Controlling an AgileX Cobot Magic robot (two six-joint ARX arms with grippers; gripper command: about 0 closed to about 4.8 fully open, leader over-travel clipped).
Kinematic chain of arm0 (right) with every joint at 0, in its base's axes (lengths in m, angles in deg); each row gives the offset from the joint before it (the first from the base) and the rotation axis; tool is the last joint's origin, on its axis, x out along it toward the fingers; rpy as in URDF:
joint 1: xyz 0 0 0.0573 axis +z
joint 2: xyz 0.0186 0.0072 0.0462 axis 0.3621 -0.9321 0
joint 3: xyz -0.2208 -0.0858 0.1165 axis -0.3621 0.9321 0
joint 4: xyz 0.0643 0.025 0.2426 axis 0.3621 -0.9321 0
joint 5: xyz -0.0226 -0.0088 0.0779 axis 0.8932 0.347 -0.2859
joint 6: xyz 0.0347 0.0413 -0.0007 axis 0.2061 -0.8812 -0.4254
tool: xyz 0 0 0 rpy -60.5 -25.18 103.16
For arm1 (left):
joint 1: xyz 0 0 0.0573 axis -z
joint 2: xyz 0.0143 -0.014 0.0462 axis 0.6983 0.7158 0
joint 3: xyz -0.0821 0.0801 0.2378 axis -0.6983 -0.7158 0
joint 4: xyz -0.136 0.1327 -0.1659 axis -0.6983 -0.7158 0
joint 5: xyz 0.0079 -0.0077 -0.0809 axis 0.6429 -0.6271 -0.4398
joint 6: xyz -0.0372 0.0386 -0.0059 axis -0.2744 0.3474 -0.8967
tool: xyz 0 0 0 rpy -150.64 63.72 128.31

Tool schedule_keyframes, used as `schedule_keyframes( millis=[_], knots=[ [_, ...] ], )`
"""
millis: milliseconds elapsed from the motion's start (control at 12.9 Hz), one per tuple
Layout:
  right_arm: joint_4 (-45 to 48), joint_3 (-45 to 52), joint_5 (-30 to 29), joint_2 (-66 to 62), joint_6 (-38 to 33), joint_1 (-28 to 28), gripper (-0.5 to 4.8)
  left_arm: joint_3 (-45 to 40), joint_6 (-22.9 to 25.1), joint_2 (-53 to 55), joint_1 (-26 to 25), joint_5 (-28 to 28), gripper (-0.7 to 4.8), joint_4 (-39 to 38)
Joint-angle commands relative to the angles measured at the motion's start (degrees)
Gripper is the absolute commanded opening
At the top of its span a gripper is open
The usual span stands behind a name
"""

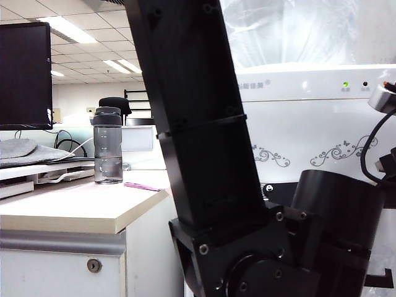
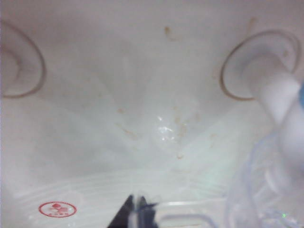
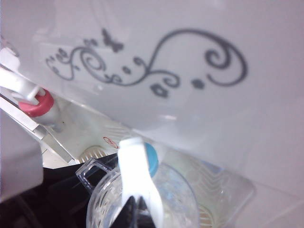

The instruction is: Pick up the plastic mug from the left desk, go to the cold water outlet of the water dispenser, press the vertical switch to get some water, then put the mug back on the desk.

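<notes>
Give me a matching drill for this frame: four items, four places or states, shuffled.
Items:
1 plastic mug
2 grey bottle
3 left gripper
4 right gripper

Places or states:
A standing on the left desk
B shut, at the mug's handle
C below the cold water outlet
D by the vertical switch, above the mug

Pairs: 1-C, 2-A, 3-B, 4-D

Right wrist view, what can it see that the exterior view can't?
Only right wrist: the plastic mug at the cold water outlet, its vertical switch, the pink-red tap. Only exterior: the left desk, grey bottle, monitor. Both: the water dispenser with its scrolls, the right gripper. The left gripper, shut, appears in the right wrist view.
</notes>
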Motion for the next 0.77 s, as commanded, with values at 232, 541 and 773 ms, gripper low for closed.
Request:
schedule_keyframes(
  millis=[232, 541, 773],
  knots=[
    [-3.13, 0.22, 0.63, -0.37, 0.17, 0.02, -0.01, 0.28, 0.02, -0.31, 0.11, 0.20, -0.04, 1.60],
    [-2.21, 0.04, 0.13, 0.96, 0.09, 0.02, -0.01, 0.28, 0.00, -0.31, 0.11, 0.20, -0.04, 1.60],
    [-2.99, 0.04, 0.00, 5.70, -0.57, 0.02, -0.01, 0.28, 0.00, -0.31, 0.11, 0.20, -0.04, 1.57]
  ],
)
